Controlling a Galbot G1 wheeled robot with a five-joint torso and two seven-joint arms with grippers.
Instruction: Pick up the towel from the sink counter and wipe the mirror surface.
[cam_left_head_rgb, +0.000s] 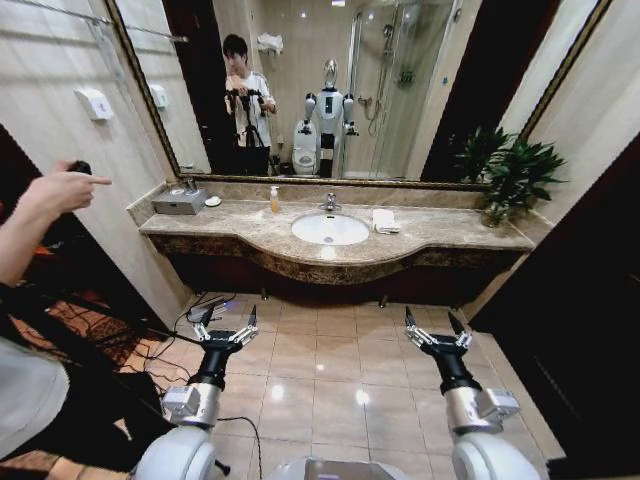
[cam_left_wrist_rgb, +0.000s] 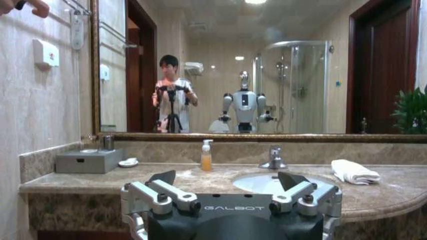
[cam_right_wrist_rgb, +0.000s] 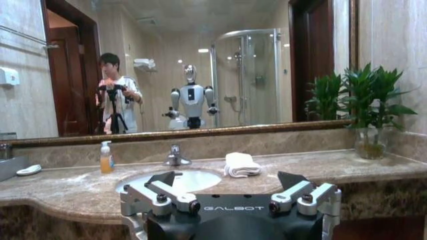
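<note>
Task not yet begun: both tools empty, well short of the desk.

Left tool (cam_left_head_rgb: 226, 325) and right tool (cam_left_head_rgb: 437, 331) hang spread open above the floor; the folded white towel (cam_left_head_rgb: 385, 220) lies untouched on the desk (cam_left_head_rgb: 450, 238) beside the basin, apparently dry, below the unwiped mirror (cam_left_head_rgb: 400, 90).

Two black forearms end in silver-grey metal cuffs and white rounded shells, lower frame. The left gripper (cam_left_head_rgb: 226, 325) and right gripper (cam_left_head_rgb: 437, 328) have silver linkage fingers with black tips. White "GALBOT" lettering marks each black gripper base.

White towel (cam_left_head_rgb: 385, 220); mottled beige-brown sink counter (cam_left_head_rgb: 450, 238); bronze-framed mirror (cam_left_head_rgb: 400, 90).
</note>
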